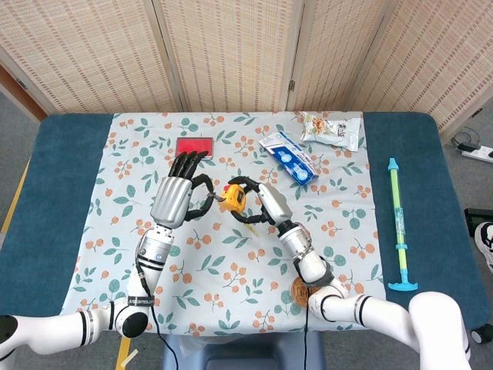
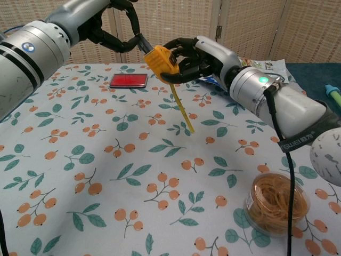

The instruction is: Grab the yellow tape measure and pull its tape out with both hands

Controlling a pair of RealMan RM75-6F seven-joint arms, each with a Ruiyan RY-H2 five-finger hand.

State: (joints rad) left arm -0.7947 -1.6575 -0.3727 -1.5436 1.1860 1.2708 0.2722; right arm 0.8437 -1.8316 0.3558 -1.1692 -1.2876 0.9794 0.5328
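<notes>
Holding the yellow tape measure above the worktop, the right hand grips its case while the left hand pinches at the case's edge, a yellow strip dangling, the two-handed pull seemingly barely begun.

obstacles: red card behind hands | jar near right, maybe clear

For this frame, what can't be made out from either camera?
- Tape markings: the strip hanging from the yellow tape measure is too small to read in both views.
- Left hand: whether its fingertips actually pinch the tape's end; the head view is too small, and the chest view shows them at the case's corner, the contact unclear.
- Snack bag print: too small in the head view, hidden behind the right hand and its forearm in the chest view.
</notes>
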